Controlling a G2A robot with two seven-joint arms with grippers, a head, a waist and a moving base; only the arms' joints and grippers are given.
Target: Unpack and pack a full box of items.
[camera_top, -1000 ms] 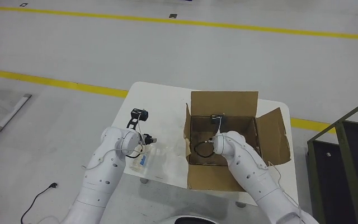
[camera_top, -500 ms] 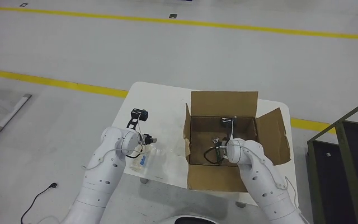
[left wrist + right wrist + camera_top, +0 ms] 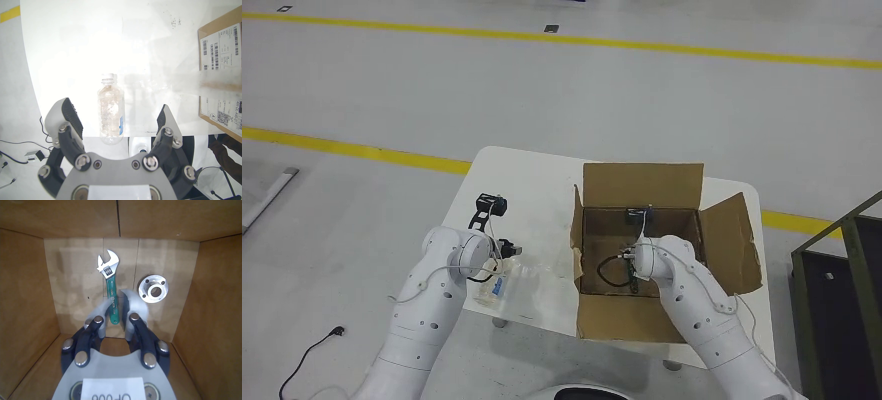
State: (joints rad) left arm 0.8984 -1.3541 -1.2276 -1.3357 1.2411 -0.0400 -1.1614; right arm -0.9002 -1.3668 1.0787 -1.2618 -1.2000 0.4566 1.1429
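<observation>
The unpacking looks only partly done. On the left, one see-through plastic bottle (image 3: 110, 111) with a white cap lies on its side on the white rectangular tabletop (image 3: 75, 47), near the edge closest to the robot. It is out of the box, so that part looks finished. On the right, the brown cardboard box (image 3: 642, 180) sits on the tabletop with its flaps open. Two things lie on its floor: a shiny spanner with a green handle (image 3: 111, 289) and, near it but not touching, a round silver metal ring with small holes (image 3: 153, 288). I think both of these have to come out, and then everything has to go back in, so a lot is left.

The left arm hangs over the near edge of the tabletop. Its left pincer (image 3: 116, 115) is wide open and points down at the bottle. One finger is on each side of the bottle, and neither touches it.

The right arm reaches down into the box. Its right pincer (image 3: 115, 308) is low over the spanner, with the green handle between its two fingers. It is open just a little, with a small gap on one side, so it does not look like it is squeezing the handle yet.
</observation>
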